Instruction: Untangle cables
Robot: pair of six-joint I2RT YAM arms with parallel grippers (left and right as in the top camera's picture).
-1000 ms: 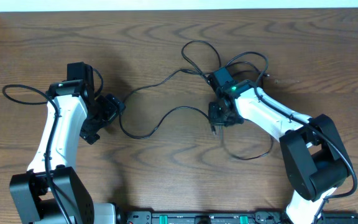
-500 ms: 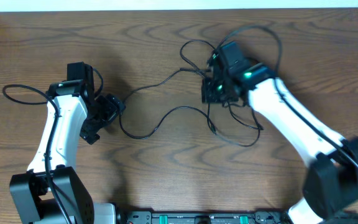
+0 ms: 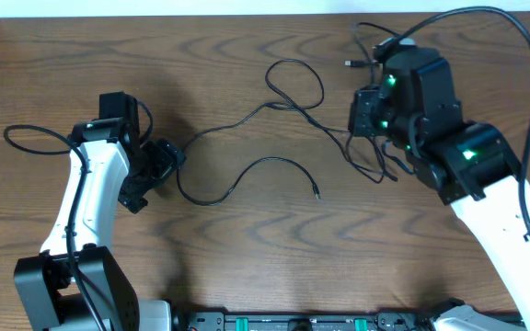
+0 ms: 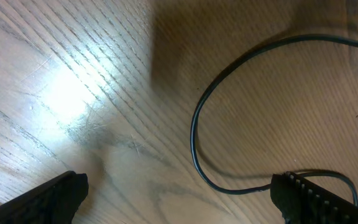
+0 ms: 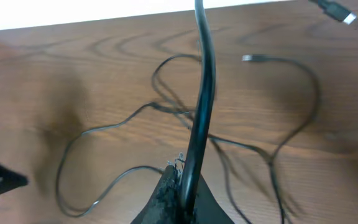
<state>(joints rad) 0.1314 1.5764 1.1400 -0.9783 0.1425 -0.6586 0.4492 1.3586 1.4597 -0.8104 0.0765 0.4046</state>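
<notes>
Thin black cables (image 3: 247, 118) trail across the wooden table from beside my left gripper to the right. One end plug (image 3: 316, 193) lies free mid-table. My right gripper (image 3: 364, 124) is raised at the back right, shut on a black cable (image 5: 201, 93) that runs straight up from its fingertips (image 5: 182, 186). Several strands hang in loops (image 3: 375, 165) below it. My left gripper (image 3: 159, 179) sits low over the table, open. In its wrist view a cable curve (image 4: 194, 137) lies between and ahead of the spread fingers (image 4: 319, 199), touching neither that I can see.
The table's back edge meets a white wall (image 3: 247, 7). A loose plug (image 5: 247, 58) rests on the wood below the right gripper, and another plug (image 5: 340, 12) hangs near the top right. A thick arm lead (image 3: 513, 28) arcs over the right arm.
My right arm has risen and swung right and back with the cable in its grip, lifting part of it off the table. One cable end stays on the wood. The left arm has not moved.
</notes>
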